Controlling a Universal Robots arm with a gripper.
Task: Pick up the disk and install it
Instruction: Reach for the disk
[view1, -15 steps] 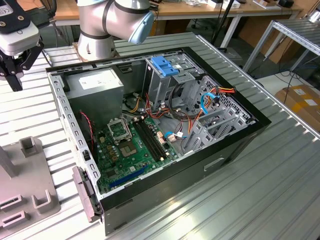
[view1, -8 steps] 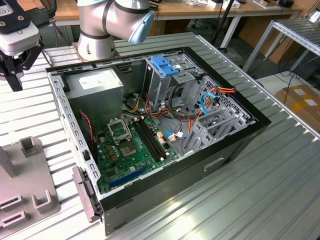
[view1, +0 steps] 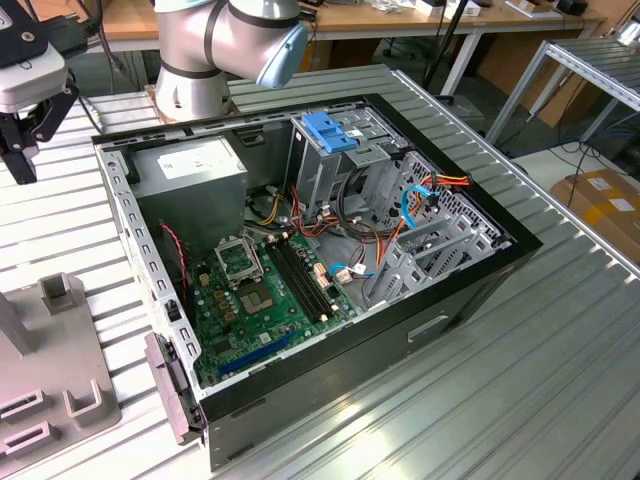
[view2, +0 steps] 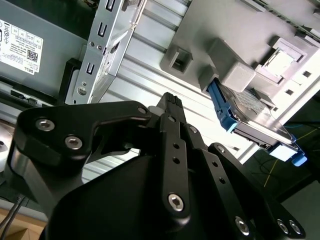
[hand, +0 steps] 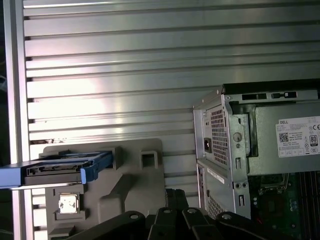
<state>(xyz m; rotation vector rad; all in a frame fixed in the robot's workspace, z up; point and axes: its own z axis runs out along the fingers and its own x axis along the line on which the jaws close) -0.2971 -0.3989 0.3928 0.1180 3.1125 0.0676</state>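
The disk (hand: 60, 167) stands on edge in a grey holder (hand: 135, 180) on the ribbed table, dark metal between blue side rails. It also shows in the second wrist view as the disk (view2: 255, 122), slotted into the holder (view2: 240, 75). My gripper (view1: 22, 165) hangs above the table at the exterior view's far left, outside the computer case (view1: 330, 250). The black fingers (hand: 171, 196) sit pressed together with nothing between them. In both wrist views the gripper (view2: 170, 100) is well apart from the disk.
The open case holds a grey power supply (view1: 190, 170), a green motherboard (view1: 260, 290), a blue-topped drive cage (view1: 330, 130) and loose cables (view1: 420, 195). The grey holder (view1: 60, 380) lies at the exterior view's lower left. The arm's base (view1: 200, 60) stands behind the case.
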